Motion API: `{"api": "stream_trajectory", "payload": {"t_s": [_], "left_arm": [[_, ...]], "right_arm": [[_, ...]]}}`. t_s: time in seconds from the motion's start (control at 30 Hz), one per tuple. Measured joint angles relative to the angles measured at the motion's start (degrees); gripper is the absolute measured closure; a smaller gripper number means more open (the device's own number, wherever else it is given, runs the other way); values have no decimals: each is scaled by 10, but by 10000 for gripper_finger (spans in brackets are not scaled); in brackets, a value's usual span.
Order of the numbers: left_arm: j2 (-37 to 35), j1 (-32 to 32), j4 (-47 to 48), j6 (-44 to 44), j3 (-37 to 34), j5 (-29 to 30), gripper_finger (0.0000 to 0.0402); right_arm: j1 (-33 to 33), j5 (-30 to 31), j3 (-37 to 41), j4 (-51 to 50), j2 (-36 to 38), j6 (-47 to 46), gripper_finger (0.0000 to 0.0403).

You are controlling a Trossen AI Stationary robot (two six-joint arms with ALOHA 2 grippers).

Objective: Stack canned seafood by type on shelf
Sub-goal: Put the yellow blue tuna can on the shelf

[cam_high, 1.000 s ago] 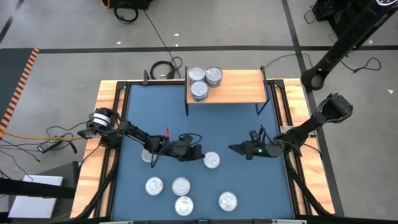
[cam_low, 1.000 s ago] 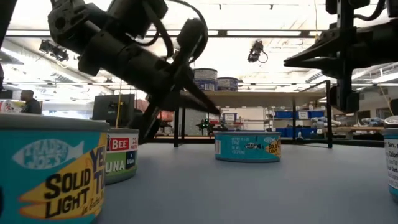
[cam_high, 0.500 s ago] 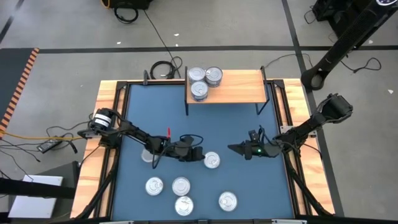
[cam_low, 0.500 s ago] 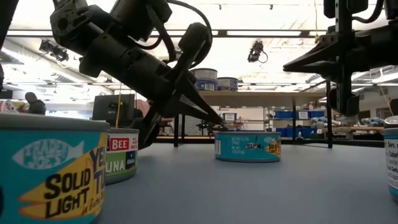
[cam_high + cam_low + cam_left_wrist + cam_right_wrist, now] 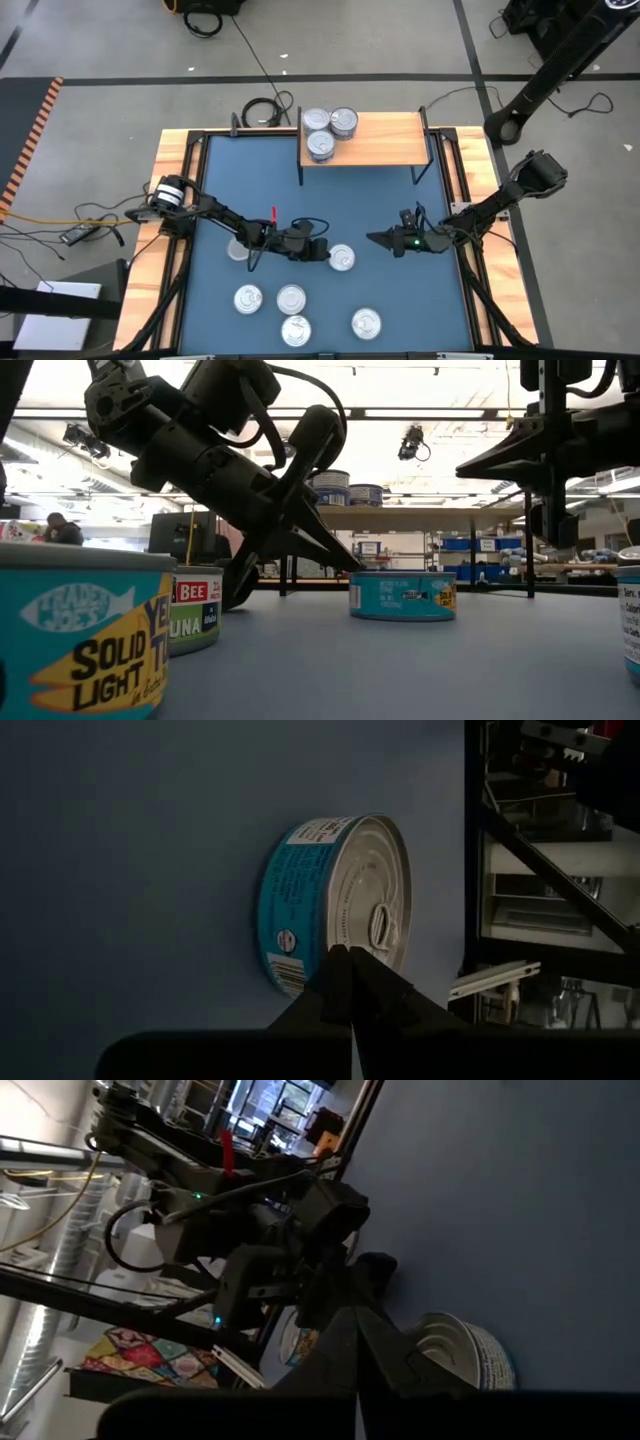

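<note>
**Operator:** What does the overhead camera give you?

**Arm:** My left gripper (image 5: 325,252) is low over the blue table (image 5: 400,300), its tip right against a teal tin (image 5: 341,258) near the middle; my right gripper (image 5: 374,238) hangs a little way off on that tin's other side; the shelf (image 5: 385,139) stands at the far edge with three tins (image 5: 326,130) clustered at its left end; four more tins (image 5: 295,312) lie along the near side, and another tin (image 5: 237,251) peeps out from under my left arm.

**Operator:** And from table height?

**Arm:** Only here can I read labels; the nearest can (image 5: 85,630) says "Solid Light", the one behind it (image 5: 196,622) is green with "Bee" on red; my left fingers (image 5: 335,555) slant down, pinched together, to the top rim of the teal tin (image 5: 403,595); whether they touch it I cannot tell; nothing is gripped.

**Operator:** Left wrist?

**Arm:** It shows the pull-tab lid; my joined fingertips (image 5: 345,965) meet the tin (image 5: 335,900) at its rim.

**Operator:** Right wrist?

**Arm:** My right fingers (image 5: 350,1345) are pressed together, holding nothing; the same tin (image 5: 465,1355) is beside them, my left arm (image 5: 270,1230) beyond.
</note>
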State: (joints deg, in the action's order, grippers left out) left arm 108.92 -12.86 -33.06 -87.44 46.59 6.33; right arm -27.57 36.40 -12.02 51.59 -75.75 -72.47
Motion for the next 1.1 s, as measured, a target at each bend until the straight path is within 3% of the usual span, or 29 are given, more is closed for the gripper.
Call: {"api": "stream_trajectory", "payload": {"t_s": [0.2, 0.53, 0.63, 0.9, 1.1], "left_arm": [[0, 0, 13, 0, 1, 1, 402], [1, 0, 26, 0, 1, 1, 402], [1, 0, 26, 0, 1, 1, 402], [2, 1, 28, -2, 1, 5, 402], [2, 1, 38, -2, 0, 11, 402]], "right_arm": [[-1, -10, 0, -7, 0, 18, 398], [1, -155, 0, -85, 0, 12, 388], [-2, -197, 0, -81, 0, 30, 354], [12, -186, 0, -88, 0, -14, 224], [23, -154, 0, -96, 0, -47, 196]]}}
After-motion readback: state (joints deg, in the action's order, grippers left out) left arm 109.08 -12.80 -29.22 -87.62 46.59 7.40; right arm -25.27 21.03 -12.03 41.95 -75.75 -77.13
